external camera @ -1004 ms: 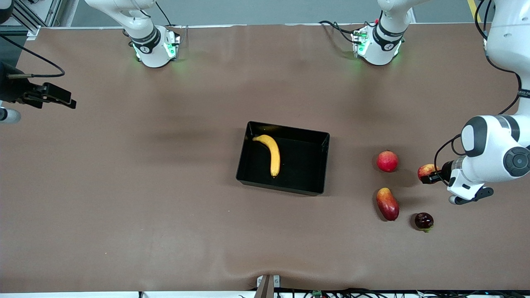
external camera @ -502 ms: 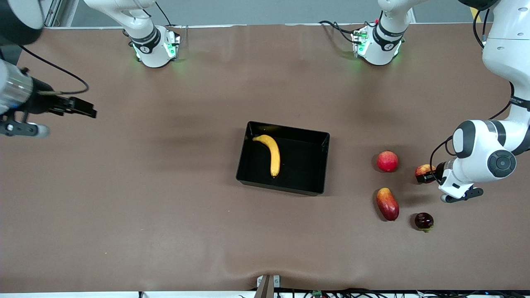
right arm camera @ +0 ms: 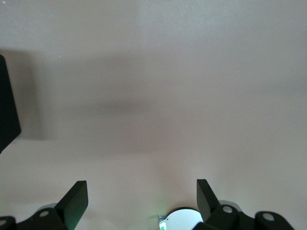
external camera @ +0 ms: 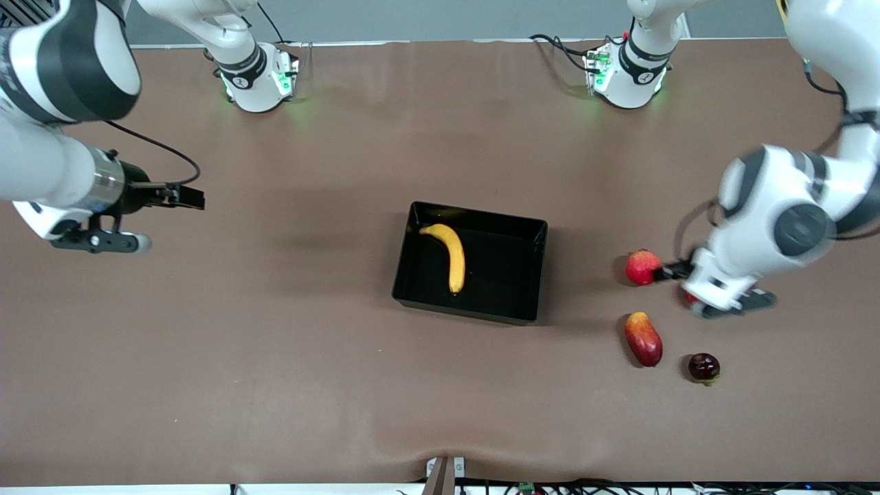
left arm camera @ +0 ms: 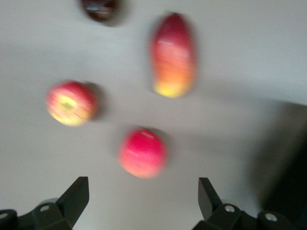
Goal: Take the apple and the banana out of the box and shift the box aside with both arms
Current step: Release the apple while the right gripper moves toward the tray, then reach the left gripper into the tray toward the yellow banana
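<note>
Over the loose fruit, the left gripper (left arm camera: 141, 201) hung wide open – holding nothing, apple (left arm camera: 71, 102) on the table; right gripper (right arm camera: 141, 201) open too, empty.

Bare table (external camera: 275, 344) surrounds the box (external camera: 536, 275). At the box's 3 o'clock, red fruit (external camera: 643, 267), mango (external camera: 643, 338) and dark fruit (external camera: 704, 366) cluster, well clear of it.

banana (external camera: 450, 256): yellow, curved, lying in the tray
apple (left arm camera: 71, 102): red-yellow, on the tabletop
tray (external camera: 529, 230): black, shallow, mid-tabletop
</note>
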Action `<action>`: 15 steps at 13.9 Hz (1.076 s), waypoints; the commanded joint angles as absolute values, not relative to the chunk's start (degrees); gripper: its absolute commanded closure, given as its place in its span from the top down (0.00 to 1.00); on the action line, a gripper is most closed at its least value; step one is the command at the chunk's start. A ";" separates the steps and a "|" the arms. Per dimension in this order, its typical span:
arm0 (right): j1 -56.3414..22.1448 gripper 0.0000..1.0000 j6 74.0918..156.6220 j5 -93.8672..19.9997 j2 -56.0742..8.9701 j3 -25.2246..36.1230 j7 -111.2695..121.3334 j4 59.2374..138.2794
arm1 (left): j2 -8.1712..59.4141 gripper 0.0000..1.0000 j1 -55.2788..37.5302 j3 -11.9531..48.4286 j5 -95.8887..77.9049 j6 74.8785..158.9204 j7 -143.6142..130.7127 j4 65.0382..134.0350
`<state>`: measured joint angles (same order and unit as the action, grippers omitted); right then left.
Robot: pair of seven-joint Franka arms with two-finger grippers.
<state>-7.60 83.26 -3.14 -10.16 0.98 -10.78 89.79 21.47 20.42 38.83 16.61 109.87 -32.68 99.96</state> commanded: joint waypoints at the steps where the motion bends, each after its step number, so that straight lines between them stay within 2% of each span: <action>1: -7.91 1.00 83.05 -2.29 -11.16 1.14 -11.60 89.12 | 24.77 1.00 17.17 44.99 17.92 110.04 -36.74 98.89; 4: -6.42 1.00 82.97 -1.23 -12.74 1.32 -10.81 89.12 | 29.43 1.00 8.81 44.91 20.91 114.59 -37.35 96.95; 9: -5.36 1.00 83.23 -1.23 -13.45 1.32 -10.81 89.12 | 38.30 1.00 -0.16 44.13 26.44 123.83 -44.63 94.67; 15: -5.27 1.00 83.67 -1.75 -17.22 1.32 -10.90 85.00 | 48.85 1.00 -19.32 30.69 30.85 126.11 -54.57 84.82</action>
<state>-5.63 84.39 -1.96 -15.15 1.75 -10.69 88.59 44.95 -15.05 33.78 29.89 125.27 -52.92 89.83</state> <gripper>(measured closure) 0.000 0.000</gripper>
